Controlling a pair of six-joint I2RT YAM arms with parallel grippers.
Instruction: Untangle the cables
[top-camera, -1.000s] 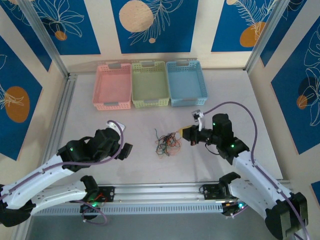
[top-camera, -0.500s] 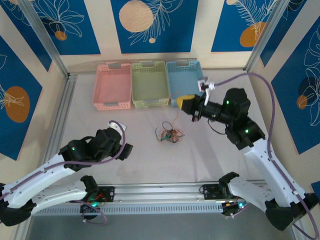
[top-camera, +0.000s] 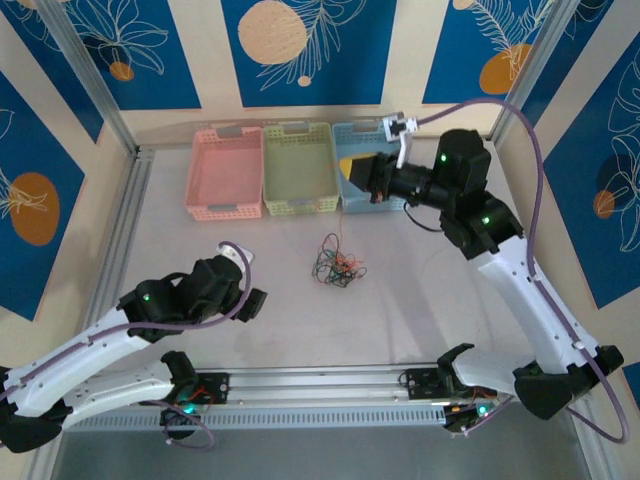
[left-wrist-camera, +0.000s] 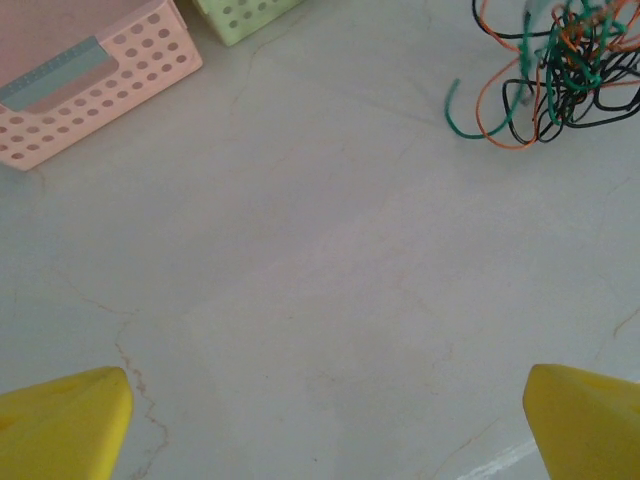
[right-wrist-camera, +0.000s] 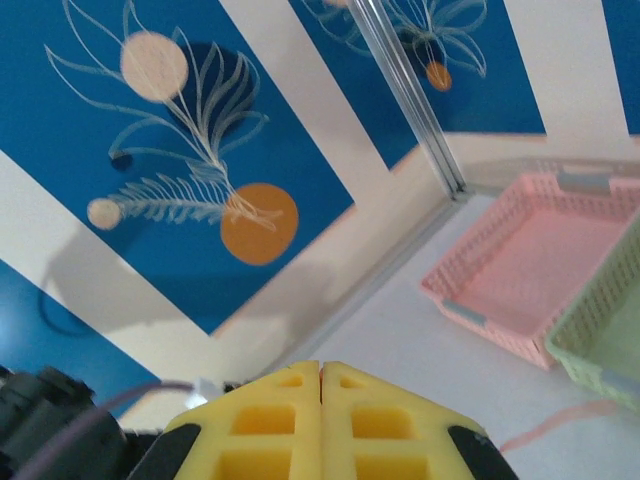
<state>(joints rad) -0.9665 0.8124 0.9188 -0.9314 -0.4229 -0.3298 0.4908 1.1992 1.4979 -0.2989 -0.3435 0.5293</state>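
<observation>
Blue wall panels with pale leaf and circle motifs enclose a light grey bench (top-camera: 420, 300), at whose far edge stand a pink basket (top-camera: 225, 172), a green basket (top-camera: 298, 168) and a blue basket (top-camera: 368, 138) side by side.

Right end effector (top-camera: 352, 172): the yellow fingers are pressed flat together, as the right wrist view (right-wrist-camera: 320, 372) shows. It hangs in the air over the near part of the blue basket, pointing left toward the green one. The cables (top-camera: 338, 263), a small knot of black, orange and green wires, lie on the bench well in front of it and slightly to its left, apart from the baskets. One thin strand stands up from the top of the knot; whether it reaches the fingers cannot be told. The right arm rises from its base at the near edge, leans to the far side and bends at the elbow so that the wrist lies roughly level.

Left end effector (top-camera: 255, 300): the fingers are spread wide, their yellow tips at the lower corners of the left wrist view (left-wrist-camera: 325, 425), over bare bench. The cables (left-wrist-camera: 550, 75) lie ahead and to its right, well apart. The left arm is folded low near its base.
</observation>
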